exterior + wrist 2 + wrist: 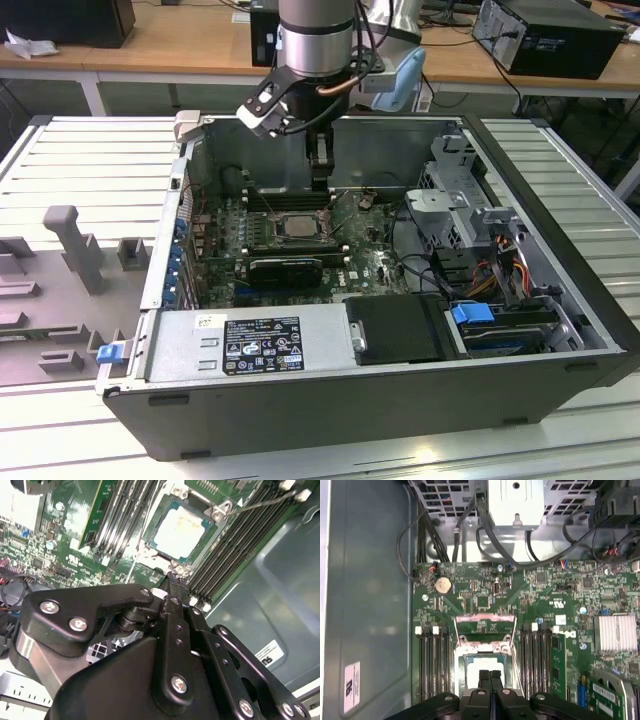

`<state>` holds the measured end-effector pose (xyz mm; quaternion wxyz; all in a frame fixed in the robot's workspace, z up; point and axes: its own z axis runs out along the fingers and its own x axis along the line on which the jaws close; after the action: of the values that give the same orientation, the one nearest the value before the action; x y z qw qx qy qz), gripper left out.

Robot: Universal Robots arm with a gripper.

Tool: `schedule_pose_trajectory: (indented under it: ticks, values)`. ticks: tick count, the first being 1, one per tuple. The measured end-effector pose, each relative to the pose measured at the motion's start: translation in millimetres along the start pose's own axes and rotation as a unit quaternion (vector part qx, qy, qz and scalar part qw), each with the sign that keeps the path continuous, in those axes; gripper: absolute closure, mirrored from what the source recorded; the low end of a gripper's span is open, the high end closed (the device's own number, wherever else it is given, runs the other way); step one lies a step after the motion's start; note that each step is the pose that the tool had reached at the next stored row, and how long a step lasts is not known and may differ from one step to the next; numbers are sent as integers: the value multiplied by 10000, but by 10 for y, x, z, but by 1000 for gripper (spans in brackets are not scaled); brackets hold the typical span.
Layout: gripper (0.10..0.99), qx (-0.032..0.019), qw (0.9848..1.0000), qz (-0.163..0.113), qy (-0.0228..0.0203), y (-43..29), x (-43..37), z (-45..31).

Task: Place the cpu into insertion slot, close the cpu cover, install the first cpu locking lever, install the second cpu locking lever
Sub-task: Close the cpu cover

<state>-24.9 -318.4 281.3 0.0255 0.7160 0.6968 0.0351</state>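
The cpu (296,226) lies flat in the slot (262,230) on the board (375,262), silver top up. The board is inside the open case (400,395), which rests on your slatted surface (90,150). In the exterior view your arm (315,40) comes down from above. The gripper (320,172) hangs just behind the slot, toward the case's back wall. A grey power box (245,345) sits in the near corner toward the exterior view's left, and a blue clip (470,312) sits toward the right.

In the second wrist view you look past the gripper (172,576). Its fingers (172,610) are pressed together, with nothing between them that you can make out. The tips stand at a corner of the slot; you cannot tell whether they touch it. The cpu (181,532) shows its pale top with a green border all around. A thin wire lever (260,502) runs from another corner across the memory slots (235,545).

In the first wrist view the gripper (490,676) is clenched, both fingers side by side, over the near edge of the cpu (481,661). Beyond the slot from the gripper, the cover (484,625) looks tipped up off the chip, with the board showing through its window. Memory slots flank the slot on both sides. Farther off you see a coin cell (442,584), a finned heatsink (615,632) and black cables (495,545).
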Motion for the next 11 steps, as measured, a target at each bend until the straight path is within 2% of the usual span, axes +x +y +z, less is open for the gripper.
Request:
schedule_pose_trajectory:
  ticks: [6, 7, 9, 10, 11]
  values:
    - [980, 4, 10000, 0, 0, 71, 2, -21]
    - [980, 7, 10000, 1, 1, 112, 4, -17]
    - [980, 42, 10000, 0, -1, 295, 8, 10]
    - [980, 44, 10000, 0, 0, 343, 9, 41]
    - [980, 45, 10000, -2, 1, 357, 9, 51]
